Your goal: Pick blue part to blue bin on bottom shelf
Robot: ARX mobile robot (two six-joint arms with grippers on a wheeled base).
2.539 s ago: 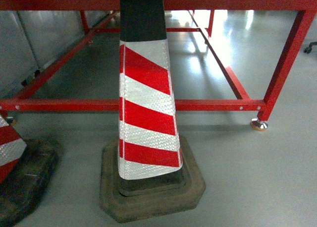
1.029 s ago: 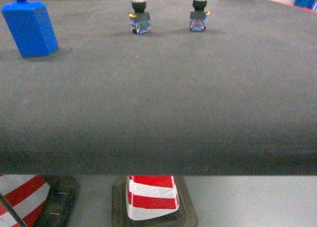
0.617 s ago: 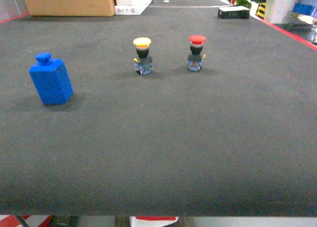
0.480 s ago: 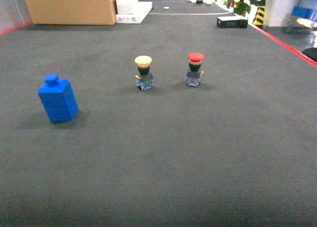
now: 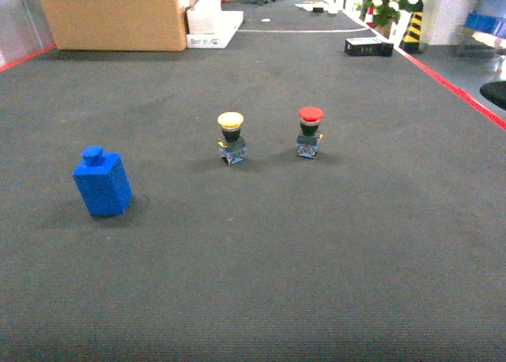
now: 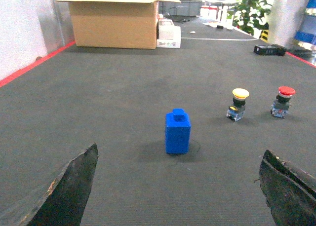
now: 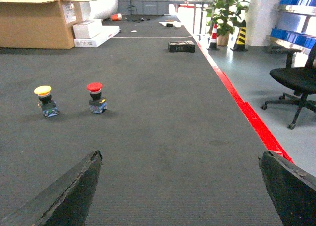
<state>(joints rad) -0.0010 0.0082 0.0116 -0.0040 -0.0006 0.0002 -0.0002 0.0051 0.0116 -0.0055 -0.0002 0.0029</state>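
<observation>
The blue part (image 5: 103,183) stands upright on the dark grey table top at the left of the head view, a boxy block with a small knob on top. In the left wrist view the blue part (image 6: 177,132) is straight ahead of my left gripper (image 6: 178,154), which is open wide, with nothing between its fingers (image 6: 69,186). My right gripper (image 7: 180,154) is also open and empty, over bare table. Neither gripper shows in the head view. Blue bins on shelves are in view at the top right of the right wrist view.
A yellow-capped push-button (image 5: 231,137) and a red-capped push-button (image 5: 309,130) stand mid-table. A cardboard box (image 5: 111,14) and white boxes (image 5: 212,20) sit at the far end. The table's right edge has a red border (image 7: 247,112); an office chair (image 7: 296,83) stands beyond.
The head view has risen from a striped cone under the table to above the table top, so the blue part and both push-buttons now sit lower in the frame.
</observation>
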